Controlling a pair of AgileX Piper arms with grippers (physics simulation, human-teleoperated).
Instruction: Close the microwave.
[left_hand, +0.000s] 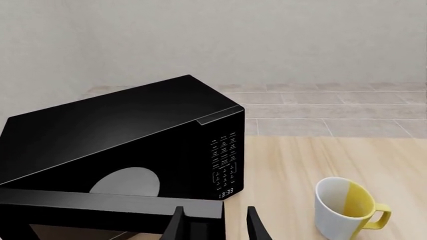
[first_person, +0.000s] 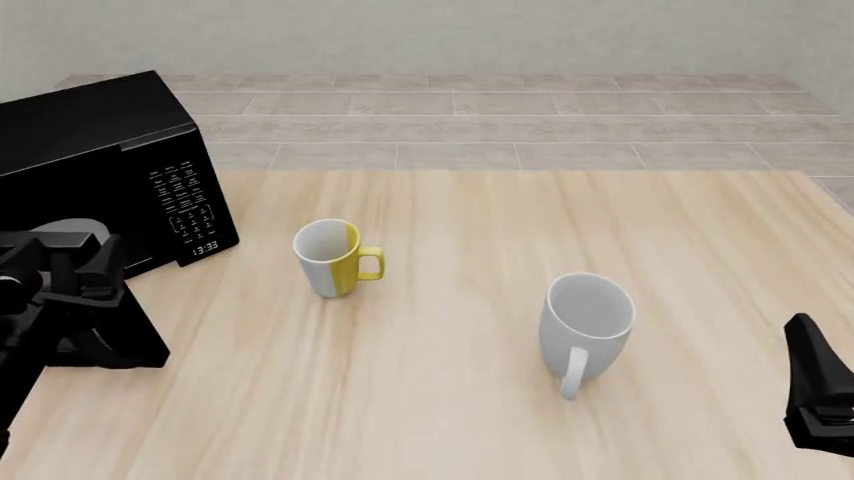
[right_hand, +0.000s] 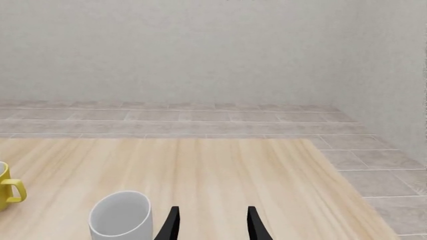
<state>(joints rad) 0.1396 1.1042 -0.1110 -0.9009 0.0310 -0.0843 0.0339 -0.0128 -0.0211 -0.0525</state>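
The microwave (first_person: 114, 170) is a glossy black box with a white-printed keypad and a small clock, standing at the far left of the pale wood-grain desk (first_person: 507, 240). Its door (left_hand: 110, 207) hangs open, a flat dark slab, with the pale round turntable (left_hand: 127, 181) showing behind it. A white-and-yellow mug (first_person: 334, 258) stands just right of the microwave; a plain grey mug (first_person: 585, 320) sits well apart, nearer the right arm. The left jaws (left_hand: 215, 225) are spread, holding nothing, with the door's free edge at one finger. The right jaws (right_hand: 212, 225) are also spread and empty, beside the grey mug.
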